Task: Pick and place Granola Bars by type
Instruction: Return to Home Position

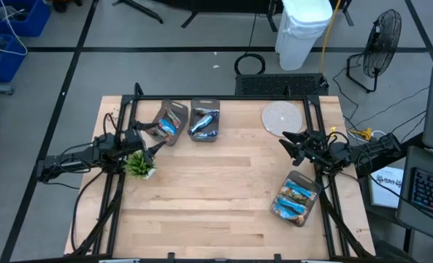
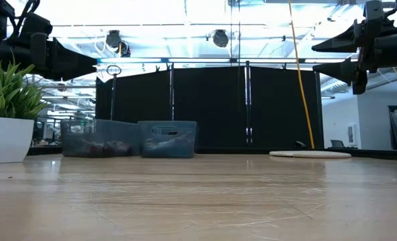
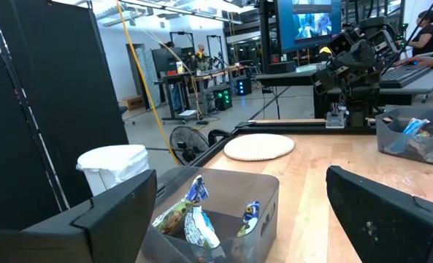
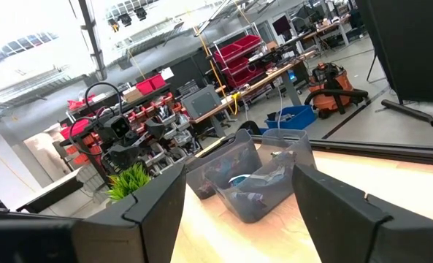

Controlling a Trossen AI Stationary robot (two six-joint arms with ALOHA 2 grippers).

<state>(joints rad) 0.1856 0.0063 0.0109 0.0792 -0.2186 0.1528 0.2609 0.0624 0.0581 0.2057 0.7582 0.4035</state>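
The granola bars, blue-and-white wrapped, all lie inside three grey bins: one bin (image 1: 169, 122) and a second (image 1: 205, 120) stand side by side near the table's far edge, and a third (image 1: 296, 199) is near the right edge. None shows loose on the table. My left gripper (image 1: 155, 137) is open, raised above the table just short of the first bin (image 3: 209, 212), whose bars (image 3: 193, 219) show between its fingers. My right gripper (image 1: 283, 140) is open, held high (image 2: 316, 61) above the table's right side, and faces the two far bins (image 4: 253, 175).
A small green plant in a white pot (image 1: 139, 165) stands close beside the left gripper. A round white disc (image 1: 282, 117) lies at the far right of the table. The wooden tabletop's middle (image 1: 216, 190) is bare. A black frame (image 1: 223, 97) runs along the far edge.
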